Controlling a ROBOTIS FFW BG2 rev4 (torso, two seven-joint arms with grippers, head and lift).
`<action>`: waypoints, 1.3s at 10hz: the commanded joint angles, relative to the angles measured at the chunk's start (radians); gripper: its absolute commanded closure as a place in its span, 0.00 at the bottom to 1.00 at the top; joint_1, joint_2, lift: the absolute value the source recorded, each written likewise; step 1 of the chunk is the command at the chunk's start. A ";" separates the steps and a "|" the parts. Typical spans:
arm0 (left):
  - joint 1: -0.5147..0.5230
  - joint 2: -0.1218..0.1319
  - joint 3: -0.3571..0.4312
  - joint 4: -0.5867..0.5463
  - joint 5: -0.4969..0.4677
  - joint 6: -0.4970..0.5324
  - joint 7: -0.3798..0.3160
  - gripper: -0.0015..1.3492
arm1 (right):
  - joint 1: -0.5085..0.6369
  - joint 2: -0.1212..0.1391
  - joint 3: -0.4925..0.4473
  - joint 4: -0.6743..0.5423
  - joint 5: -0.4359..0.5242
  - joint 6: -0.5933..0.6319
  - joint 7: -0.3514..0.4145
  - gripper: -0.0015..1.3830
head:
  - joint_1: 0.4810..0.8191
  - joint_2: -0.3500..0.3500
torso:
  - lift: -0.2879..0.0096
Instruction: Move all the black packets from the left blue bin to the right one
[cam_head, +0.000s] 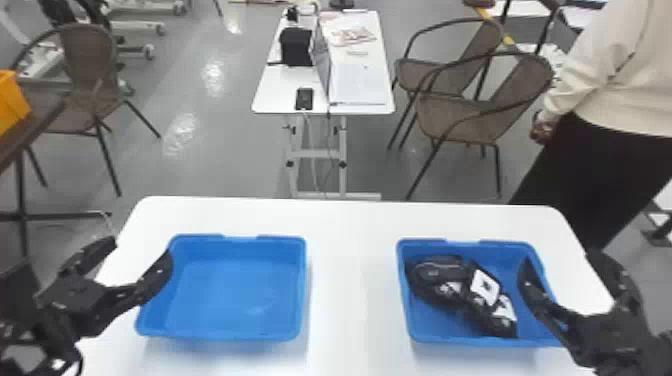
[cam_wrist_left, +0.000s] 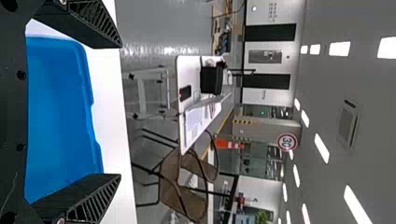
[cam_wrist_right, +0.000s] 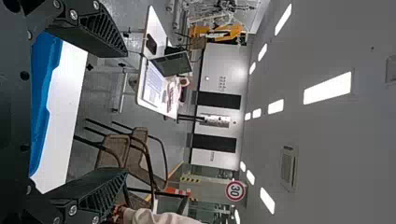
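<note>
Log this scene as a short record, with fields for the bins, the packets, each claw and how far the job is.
left blue bin: no packets inside
right blue bin: holds packets
black packets: heaped together, white patches showing
left claw: open, beside left blue bin
right claw: open, at right blue bin's right side
surface: white table
job: looks finished

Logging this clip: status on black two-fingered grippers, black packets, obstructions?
Left gripper, right gripper open, empty. White-marked black packets heaped in right rectangular blue bin; left blue bin empty. No obstruction seen.
</note>
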 joint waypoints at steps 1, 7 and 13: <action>0.076 -0.016 0.070 -0.043 -0.060 -0.058 -0.026 0.00 | 0.058 0.004 0.026 -0.007 -0.001 -0.018 -0.025 0.11 | 0.63 0.52 | 0.97; 0.173 0.033 -0.234 -0.057 0.090 -0.147 0.204 0.13 | 0.167 0.004 0.019 0.032 -0.115 -0.091 -0.082 0.12 | 0.63 0.40 | 0.97; 0.193 0.024 -0.295 -0.054 0.081 -0.133 0.247 0.13 | 0.170 0.004 0.022 0.010 -0.099 -0.068 -0.058 0.13 | 0.63 0.28 | 0.97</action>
